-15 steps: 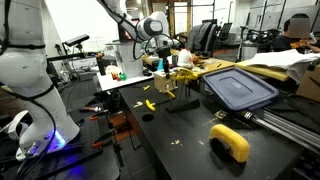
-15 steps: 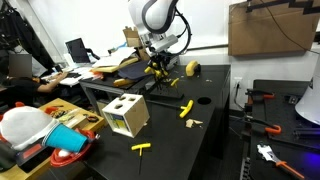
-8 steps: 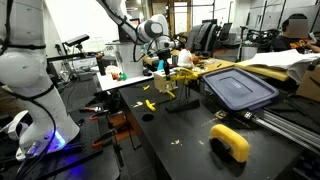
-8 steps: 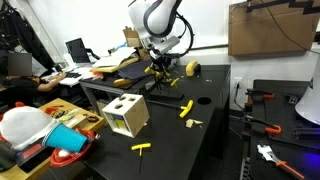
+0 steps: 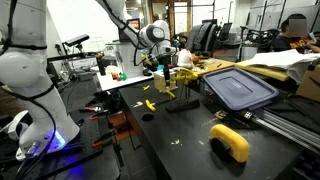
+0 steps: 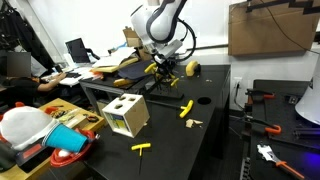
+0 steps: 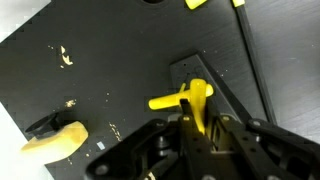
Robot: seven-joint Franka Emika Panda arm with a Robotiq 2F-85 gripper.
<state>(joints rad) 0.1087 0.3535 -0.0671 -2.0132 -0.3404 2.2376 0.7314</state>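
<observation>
My gripper (image 7: 196,128) is shut on a yellow T-handled hex key and holds it above the black tabletop. A long, narrow black stand lies directly under it. In both exterior views the gripper (image 5: 165,70) (image 6: 166,70) hangs low over the far part of the black table with the yellow piece in its fingers. A curved yellow piece (image 7: 54,141) lies on the table to the side.
A wooden box with cut-out holes (image 6: 125,115) stands near a table edge. Loose yellow pieces (image 6: 186,108) (image 6: 143,147) (image 5: 150,103) lie on the tabletop. There is also a grey bin lid (image 5: 238,88) and a yellow roll (image 5: 230,141). People and desks are behind.
The arm's wrist has shifted slightly sideways over the table. The yellow piece stays in the gripper. Nothing on the table has moved.
</observation>
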